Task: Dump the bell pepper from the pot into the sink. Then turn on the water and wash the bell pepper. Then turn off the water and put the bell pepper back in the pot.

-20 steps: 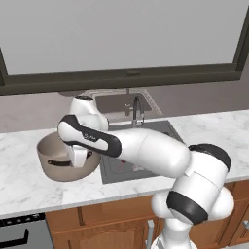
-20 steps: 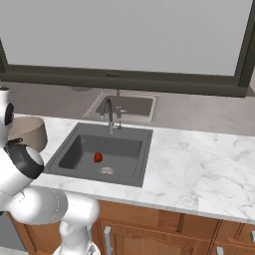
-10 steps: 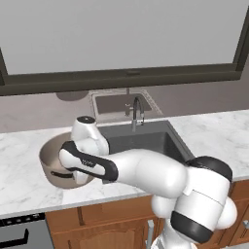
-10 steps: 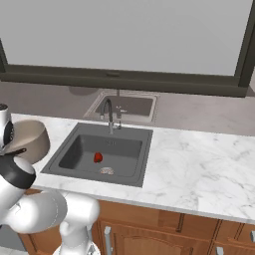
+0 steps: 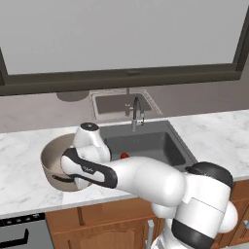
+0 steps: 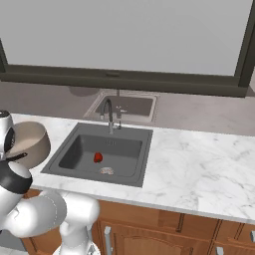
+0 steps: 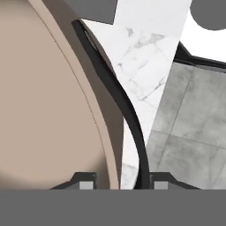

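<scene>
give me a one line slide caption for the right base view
Red bell pepper lies in the dark sink near the drain, while the pot sits on the counter to its left.

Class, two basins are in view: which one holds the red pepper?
The dark grey sink with the curved faucet holds the pepper; the paler basin lies behind it.

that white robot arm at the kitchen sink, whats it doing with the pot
The white robot arm's gripper is shut on the dark curved side handle of the large round beige-taupe pot, holding it at the marble counter's front edge, left of the dark grey sink. The small red bell pepper lies in the basin near the round metal drain. No water shows at the curved grey faucet.
</scene>
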You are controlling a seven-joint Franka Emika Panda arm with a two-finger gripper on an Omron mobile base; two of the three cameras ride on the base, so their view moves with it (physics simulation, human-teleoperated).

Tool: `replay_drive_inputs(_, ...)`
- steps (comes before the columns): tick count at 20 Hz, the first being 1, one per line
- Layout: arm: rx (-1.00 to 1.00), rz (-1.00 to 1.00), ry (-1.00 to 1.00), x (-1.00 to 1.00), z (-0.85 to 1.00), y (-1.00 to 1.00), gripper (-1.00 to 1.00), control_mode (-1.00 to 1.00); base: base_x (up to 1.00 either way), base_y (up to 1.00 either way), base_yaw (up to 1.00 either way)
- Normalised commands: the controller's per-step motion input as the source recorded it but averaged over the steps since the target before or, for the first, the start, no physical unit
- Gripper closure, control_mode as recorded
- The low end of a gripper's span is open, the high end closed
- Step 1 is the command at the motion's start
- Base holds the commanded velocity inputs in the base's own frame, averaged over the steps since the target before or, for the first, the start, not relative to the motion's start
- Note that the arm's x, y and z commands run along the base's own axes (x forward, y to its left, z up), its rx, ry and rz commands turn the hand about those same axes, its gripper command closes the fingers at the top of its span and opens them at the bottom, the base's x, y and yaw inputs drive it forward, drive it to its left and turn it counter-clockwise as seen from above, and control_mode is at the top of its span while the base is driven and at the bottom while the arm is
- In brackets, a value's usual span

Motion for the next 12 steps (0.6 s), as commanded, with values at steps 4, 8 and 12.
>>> replay_drive_inputs(4,0.03,0.0,0.0,0.0,-0.27,0.0,1.0,-1.0,0.0,0.0,0.0)
replay_drive_inputs(8,0.01,0.0,0.0,0.0,-0.18,0.0,-1.0,-1.0,0.0,0.0,0.0)
replay_drive_inputs(12,0.0,0.0,0.0,0.0,-0.03,0.0,-1.0,-1.0,0.0,0.0,0.0)
